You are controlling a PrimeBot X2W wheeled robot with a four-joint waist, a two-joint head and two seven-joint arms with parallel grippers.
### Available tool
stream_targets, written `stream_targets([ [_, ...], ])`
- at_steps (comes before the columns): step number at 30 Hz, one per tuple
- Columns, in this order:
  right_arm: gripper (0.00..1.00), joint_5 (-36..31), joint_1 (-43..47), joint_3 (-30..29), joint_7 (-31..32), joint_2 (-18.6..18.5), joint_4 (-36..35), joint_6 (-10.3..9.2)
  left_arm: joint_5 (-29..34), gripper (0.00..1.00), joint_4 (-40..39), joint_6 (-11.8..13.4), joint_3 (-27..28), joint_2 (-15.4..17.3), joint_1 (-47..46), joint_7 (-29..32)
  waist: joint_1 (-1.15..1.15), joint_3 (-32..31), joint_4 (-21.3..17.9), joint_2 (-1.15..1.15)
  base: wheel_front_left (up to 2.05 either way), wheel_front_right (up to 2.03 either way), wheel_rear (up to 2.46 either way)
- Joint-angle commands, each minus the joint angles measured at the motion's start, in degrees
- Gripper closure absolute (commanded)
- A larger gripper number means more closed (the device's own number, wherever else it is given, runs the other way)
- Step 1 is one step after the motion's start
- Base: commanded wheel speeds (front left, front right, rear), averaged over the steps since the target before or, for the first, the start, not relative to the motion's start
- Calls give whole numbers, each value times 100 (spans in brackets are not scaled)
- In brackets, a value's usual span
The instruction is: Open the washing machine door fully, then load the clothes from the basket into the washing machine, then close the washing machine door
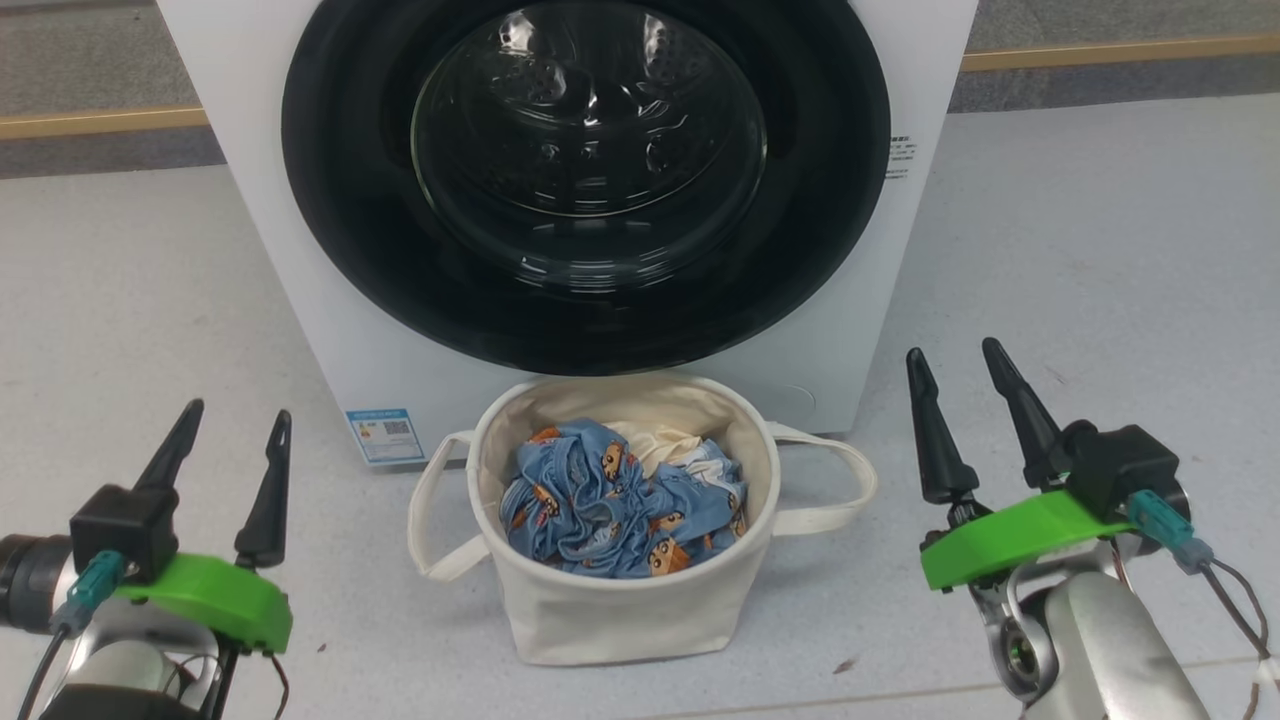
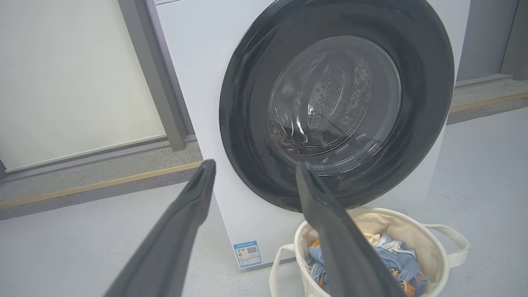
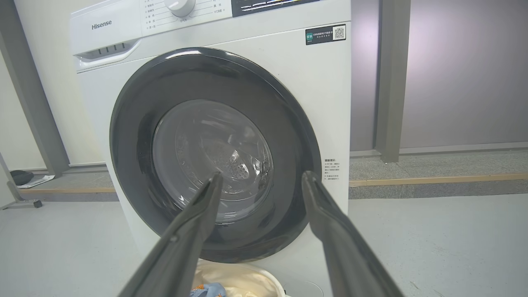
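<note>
On the pale grey floor (image 1: 1100, 250) stands the washing machine (image 1: 330, 330); its top is cut off by the upper edge of the head view. The washing machine door (image 1: 340, 200) lies flat against the front, closed. Behind its glass the holes of the drum show through, but reflections blur them. What is inside is hard to make out, and it seems to be bare metal. Just before the machine, under the door, sits the basket (image 1: 620, 610), upright, with the clothes (image 1: 600, 500) in it: blue printed fabric in front, a cream piece (image 1: 670, 440) behind, partly covered.

The left gripper (image 1: 240, 410) hangs at the lower left and the right gripper (image 1: 952, 347) at the lower right, each well apart from the basket, both with fingers spread wide and holding nothing.

The right wrist view reaches higher up the machine, to the control panel (image 3: 136, 16) with a round dial (image 3: 180, 5) and the brand name, while the basket is cut off there by the bottom edge. The left wrist view shows the blue label (image 2: 247, 253) low on the front, and this gripper's own finger (image 2: 338, 239) hides part of the basket.
</note>
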Motion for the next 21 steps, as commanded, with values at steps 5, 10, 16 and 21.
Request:
stream_targets([
  [5,0,-4,-163,261,-5,-29,-209,1,-64,0,-132,64,272,269,-259,-71,0,-7,-12,0,0,0,0],
  [10,0,-191,-77,356,148,-29,-312,1,-87,0,-144,83,262,283,-226,-60,0,-2,-30,0,0,0,0],
  [16,0,-245,52,352,246,-29,-490,1,-121,0,-163,99,267,303,-188,-77,0,9,-67,0,0,0,0],
  [21,0,-245,120,305,285,-29,-591,1,-151,0,-160,113,273,311,-182,-90,0,31,-92,0,0,0,0],
])
